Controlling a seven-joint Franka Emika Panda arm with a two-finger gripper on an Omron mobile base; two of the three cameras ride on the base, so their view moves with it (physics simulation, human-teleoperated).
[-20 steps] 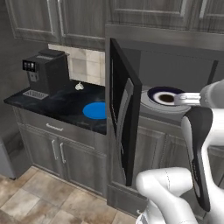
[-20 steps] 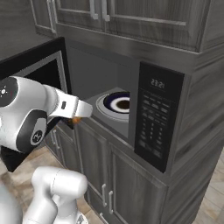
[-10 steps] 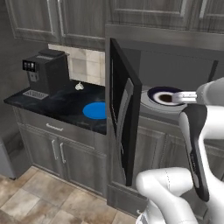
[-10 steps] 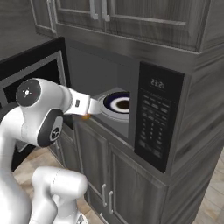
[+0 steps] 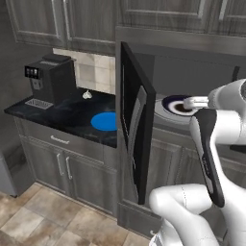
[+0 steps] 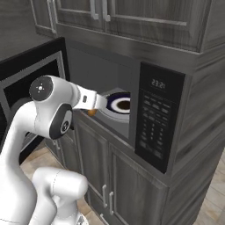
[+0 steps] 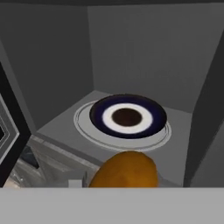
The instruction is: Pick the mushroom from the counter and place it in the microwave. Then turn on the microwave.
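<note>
Mushroom (image 7: 124, 169), gripped in the gripper (image 6: 93, 110), hangs at the microwave (image 6: 132, 110) mouth, near the plate (image 7: 128, 116). Placing is underway; next, it should reach farther in and release over the plate.

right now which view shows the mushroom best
The hand view: the mushroom sits large and orange in the foreground before the microwave plate. The right base view shows just an orange sliver under the hand. In the left base view I cannot make it out.
</note>
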